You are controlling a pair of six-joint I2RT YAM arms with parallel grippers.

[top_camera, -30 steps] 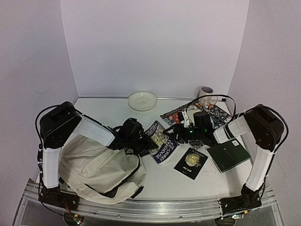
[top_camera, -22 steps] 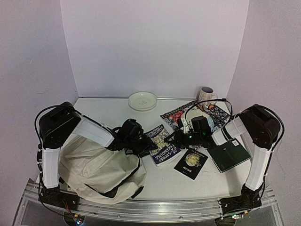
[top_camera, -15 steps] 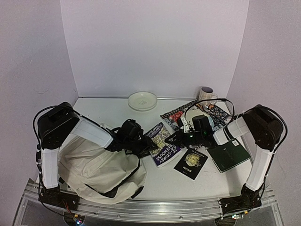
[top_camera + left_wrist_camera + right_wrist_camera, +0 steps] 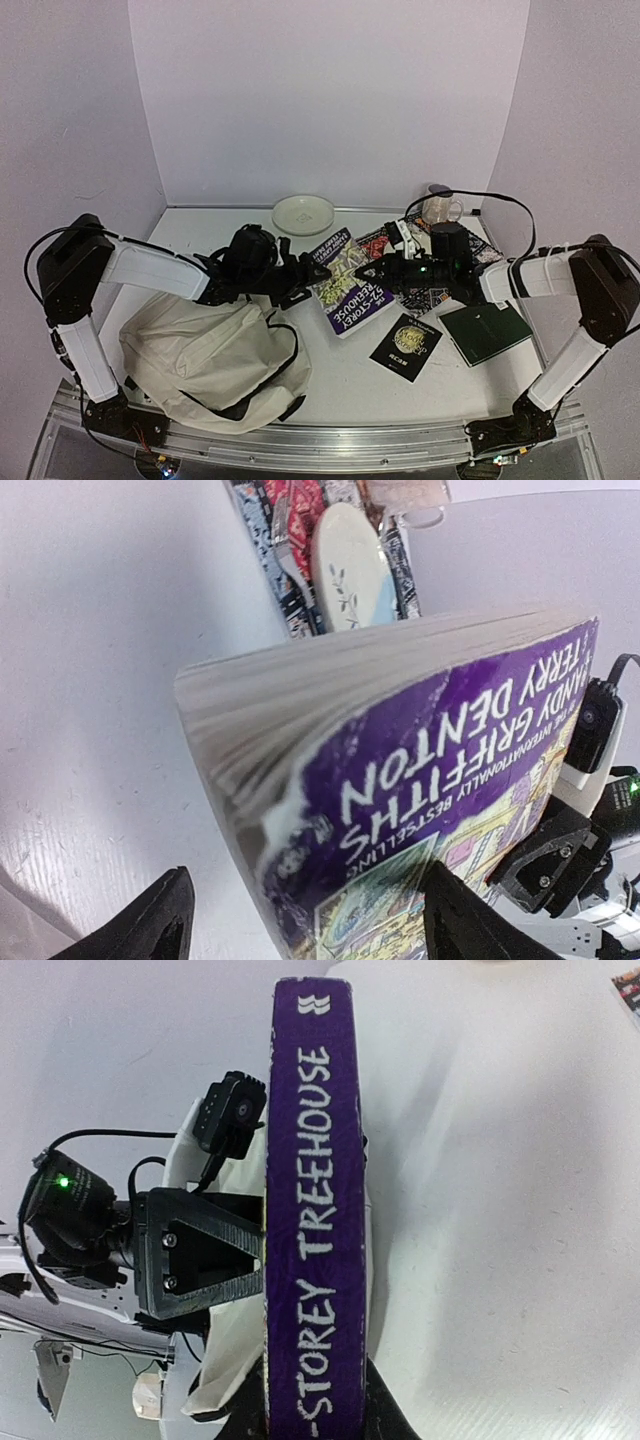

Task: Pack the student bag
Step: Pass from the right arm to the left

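Top external view: the right gripper [image 4: 372, 272] is clamped on the spine edge of a purple paperback [image 4: 350, 288], holding it tilted over the middle of the table [image 4: 330, 390]. The left gripper [image 4: 303, 283] faces it from the other side, fingers spread wide around the book's far edge. The student bag [image 4: 205, 360] lies slumped at the table's near-left corner. A black booklet [image 4: 405, 347] and a green notebook [image 4: 487, 328] lie toward the right edge.
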